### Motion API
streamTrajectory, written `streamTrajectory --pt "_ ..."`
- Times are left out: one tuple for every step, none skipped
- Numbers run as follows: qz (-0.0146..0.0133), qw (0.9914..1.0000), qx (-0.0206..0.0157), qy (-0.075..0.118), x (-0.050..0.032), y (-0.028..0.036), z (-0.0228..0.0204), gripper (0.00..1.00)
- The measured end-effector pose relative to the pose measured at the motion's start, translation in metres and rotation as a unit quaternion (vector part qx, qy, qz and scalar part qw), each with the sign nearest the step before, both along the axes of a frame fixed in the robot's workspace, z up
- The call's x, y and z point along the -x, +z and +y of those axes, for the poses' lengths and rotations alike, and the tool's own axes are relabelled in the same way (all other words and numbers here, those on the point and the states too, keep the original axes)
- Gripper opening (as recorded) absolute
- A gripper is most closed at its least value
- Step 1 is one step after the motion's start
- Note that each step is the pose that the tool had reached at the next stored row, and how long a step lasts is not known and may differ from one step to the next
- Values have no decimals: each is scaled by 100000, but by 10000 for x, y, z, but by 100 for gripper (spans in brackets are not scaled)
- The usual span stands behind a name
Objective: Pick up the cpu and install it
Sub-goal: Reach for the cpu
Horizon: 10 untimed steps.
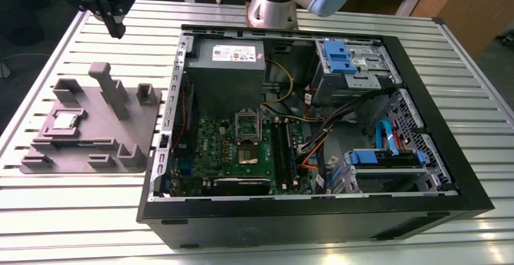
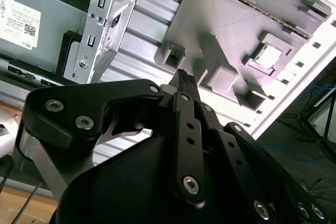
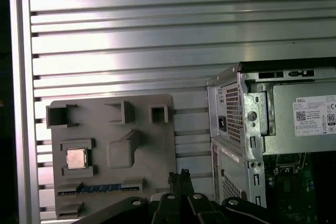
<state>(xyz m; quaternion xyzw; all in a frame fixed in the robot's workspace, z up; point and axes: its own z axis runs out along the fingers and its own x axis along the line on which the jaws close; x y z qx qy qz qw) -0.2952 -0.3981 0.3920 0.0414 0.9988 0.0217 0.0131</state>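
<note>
The cpu (image 1: 64,120) (image 2: 269,55) (image 3: 76,158) is a small silvery square chip lying flat in a recess of the grey plastic plate (image 1: 120,138), at the exterior view's left. My gripper (image 1: 119,31) (image 2: 184,78) (image 3: 177,174) hangs well above the table beyond the plate's far edge, apart from the chip. Its black fingers are pressed together with nothing between them. The green motherboard (image 1: 216,150) lies inside the open computer case (image 1: 321,214), with its socket (image 1: 247,152) near the middle and a raised metal frame just behind it.
The plate carries several upright blocks, among them a tall post (image 1: 108,87), and a memory stick (image 3: 100,188). A grey power supply box (image 1: 227,66), blue drive bays (image 1: 347,57) and loose cables (image 1: 321,138) crowd the case. The slatted metal table (image 1: 80,217) surrounds everything.
</note>
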Motion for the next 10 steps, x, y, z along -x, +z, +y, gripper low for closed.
streamTrajectory --pt "-3 100000 -2 3 1 0 0 10" --pt "1 100000 0 7 1 0 0 10" --pt "-1 100000 -1 1 26 -1 0 10" --pt "1 100000 1 1 41 -1 0 10" --pt "0 100000 1 1 41 -1 0 10" --pt "0 100000 -1 2 41 -1 0 10" --pt "2 100000 1 0 41 -1 0 10" --pt "-1 100000 0 -1 42 -1 0 10" --pt "3 100000 1 0 42 -1 0 10" --pt "0 100000 1 2 43 -1 0 10"
